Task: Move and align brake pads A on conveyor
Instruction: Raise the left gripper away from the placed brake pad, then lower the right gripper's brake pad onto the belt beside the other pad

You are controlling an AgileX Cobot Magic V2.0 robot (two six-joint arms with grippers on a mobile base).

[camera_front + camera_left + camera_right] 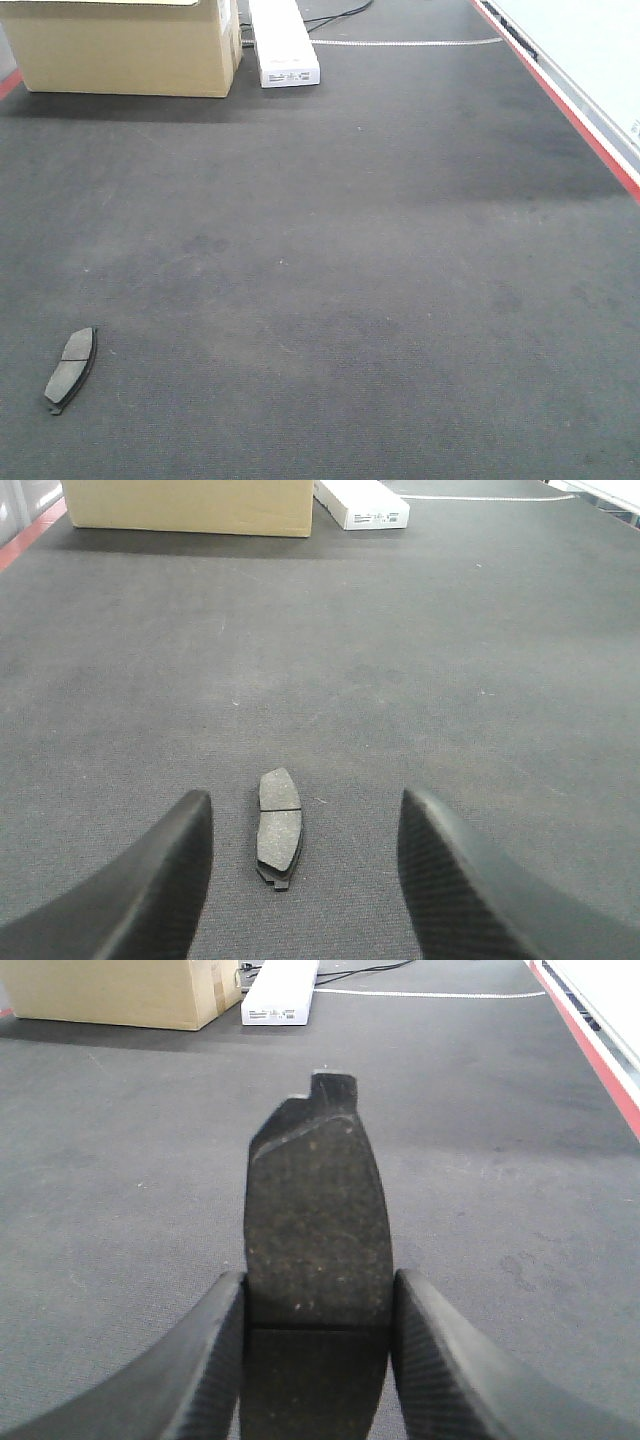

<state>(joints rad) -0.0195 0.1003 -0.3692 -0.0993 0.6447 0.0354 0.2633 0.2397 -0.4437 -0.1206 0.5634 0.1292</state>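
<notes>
Brake pad (pixel 315 1210) in the right gripper (pixel 318 1280): I record it clamped between the two fingers (pixel 205 1360), one pressed to each long edge. Its groove runs across level with the fingertips. The end with the small tab points away from the wrist, well past the fingertips. The wrist view shows this pad held clear of the belt (pixel 500 1160) beneath it.

A second brake pad (pixel 279 828) lies flat on the belt well below and ahead of the fingers of the left gripper (pixel 305 805). These fingers (pixel 170 880) stand wide apart and touch nothing. The pad shows nearer the finger on the left of that view than the one on the right, with a clear gap to each. Its long side runs along the line of the fingers, groove across the middle, tab end toward the wrist. In the front view the same pad lies alone at the near left of the belt, slightly tilted.

Beyond both sets of fingertips, at the far end of the belt, I note a cardboard box (pixel 120 50) with a long white box (pixel 283 45) just beside it. A red strip (pixel 570 110) runs along the belt's right edge.
</notes>
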